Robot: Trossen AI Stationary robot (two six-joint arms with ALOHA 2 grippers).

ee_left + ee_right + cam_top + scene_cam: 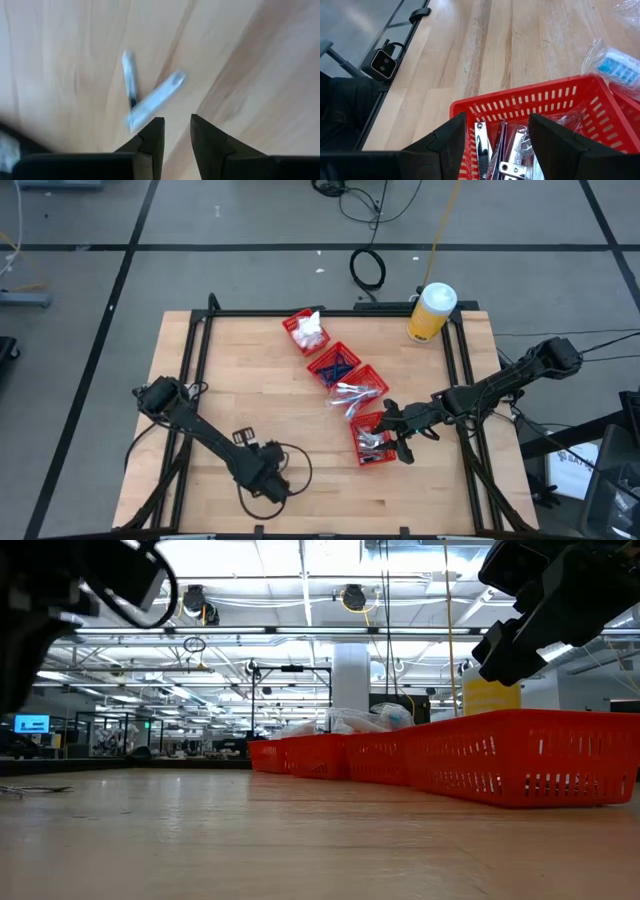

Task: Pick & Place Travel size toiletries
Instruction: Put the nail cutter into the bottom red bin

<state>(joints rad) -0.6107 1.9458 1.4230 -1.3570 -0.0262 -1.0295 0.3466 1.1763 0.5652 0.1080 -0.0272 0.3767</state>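
Note:
Four red bins stand in a slanting row on the wooden table. From far to near they hold white packets [305, 330], dark blue pieces [333, 365], clear-wrapped items [358, 390] and silvery clippers [506, 150]. My right gripper [497, 132] hovers open above the near bin [375, 442], its fingers on either side of the clippers without touching them. My left gripper [176, 131] is near the table's front edge [270, 482], open by a narrow gap. It points down at two thin clear-wrapped sticks [150, 97] that lie crossed on the wood.
A tall yellow bottle with a white cap [432, 312] stands at the table's far right corner. Bare wood [230, 380] spreads left of the bin row. A black metal frame [195, 340] runs along the table's edges. In the low view, the near bin [520, 755] sits below my right gripper [530, 630].

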